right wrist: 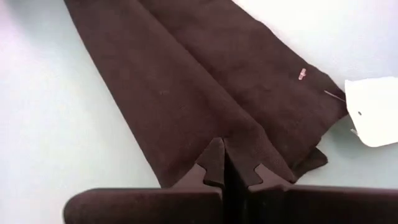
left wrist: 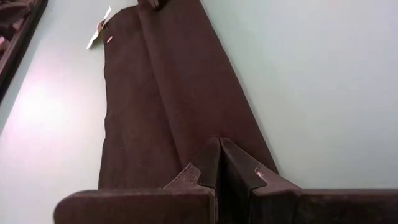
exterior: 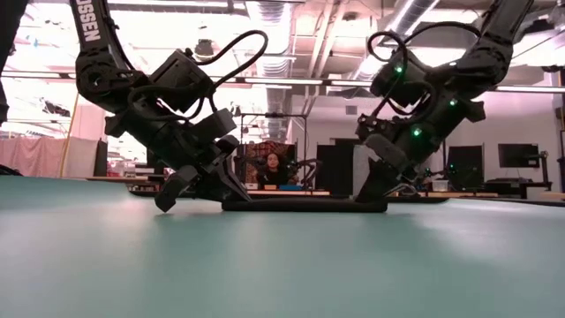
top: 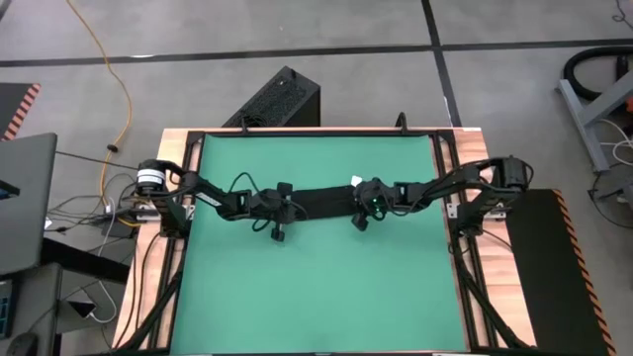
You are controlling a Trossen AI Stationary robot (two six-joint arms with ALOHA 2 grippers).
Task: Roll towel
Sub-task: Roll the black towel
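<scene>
The towel (top: pixel 321 201) is a black cloth folded into a long narrow strip. It lies flat on the green mat (top: pixel 316 287), running left to right, with a white tag (right wrist: pixel 373 109) at its right end on the far side. My left gripper (left wrist: pixel 219 148) is shut at the strip's left end. My right gripper (right wrist: pixel 224 149) is shut at its right end. In the low view the towel (exterior: pixel 305 204) lies low between the two grippers (exterior: pixel 225 199) (exterior: pixel 366 201). My left gripper has its fingertips closed on the towel's left end (left wrist: pixel 208 134), where a lengthwise fold line runs into them. The fingers slant down from the table's left, along the strip. The towel lies flat on the mat; the fingers hide how many layers they have. My right gripper has its fingertips closed on the towel's right end (right wrist: pixel 227 127), on the lengthwise crease and a little in from the tag corner. The fingers slant down from the table's right, along the strip. The cloth rests on the mat and is not lifted.
Bare mat stretches toward the near and far edges on both sides of the strip. Black frame rails (top: pixel 188 227) run along the mat's left and right sides. A black box (top: pixel 282 99) stands beyond the far edge. A person (exterior: pixel 269 168) sits in the room behind.
</scene>
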